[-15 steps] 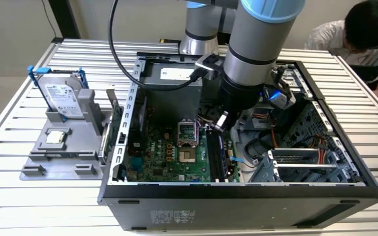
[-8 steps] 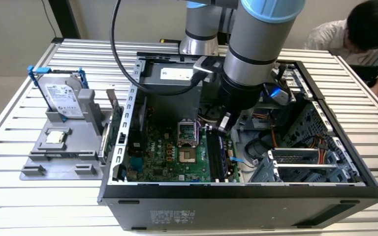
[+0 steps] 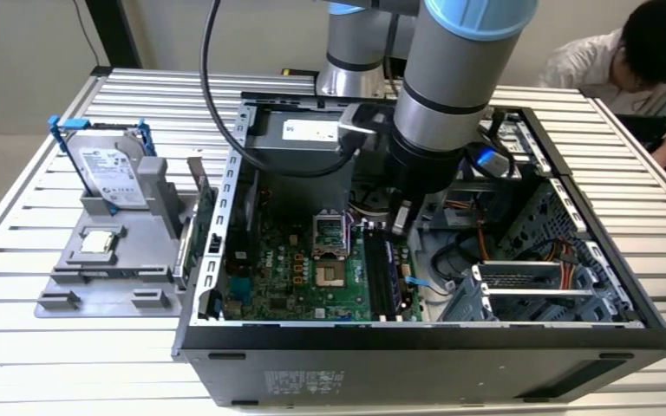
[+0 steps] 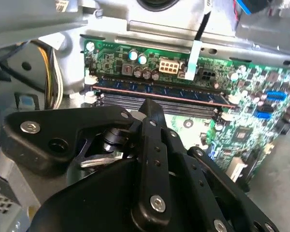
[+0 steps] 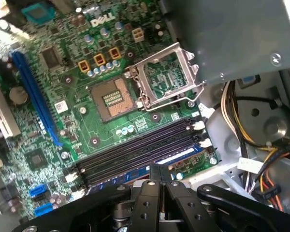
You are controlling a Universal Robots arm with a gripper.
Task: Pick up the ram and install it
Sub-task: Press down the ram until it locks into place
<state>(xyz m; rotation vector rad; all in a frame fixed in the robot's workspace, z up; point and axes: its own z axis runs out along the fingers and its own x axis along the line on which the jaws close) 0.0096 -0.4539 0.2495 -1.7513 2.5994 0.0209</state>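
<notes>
Reaching down from above in the exterior view, the grey robot arm with blue joint rings (image 3: 449, 95) puts its black two-finger tool (image 3: 401, 221) inside the open black desktop computer case (image 3: 426, 336). The case lies on the slatted aluminium worktop (image 3: 32, 364). The tool hangs over the green motherboard (image 3: 275, 277), at the end of the long black memory slots (image 3: 381, 282). Well away from the tool, outside the case on the exterior view's left, a silver hard drive with blue rails (image 3: 114, 173) stands upright in a grey plastic fixture (image 3: 101, 260). A person in a light shirt (image 3: 634, 52) leans over beyond the case.

In the second wrist view, the tool (image 4: 150, 104) ends just short of the ram (image 4: 159, 93), a long, thin, dark blue stick with a copper-coloured lower edge. The ram stands in the slot farthest from the tool body, running crosswise just past the fingertip. Contact between them cannot be determined.

In the first wrist view, the tool (image 5: 159, 168) is clenched: both fingers meet along a thin seam, and nothing is gripped between them. The ram (image 5: 178, 156) shows as a blue strip in the slot nearest the fingertips. The three slots beyond it are unoccupied. The square metal processor socket (image 5: 113, 96) lies farther from the tool, with its hinged frame raised.
</notes>
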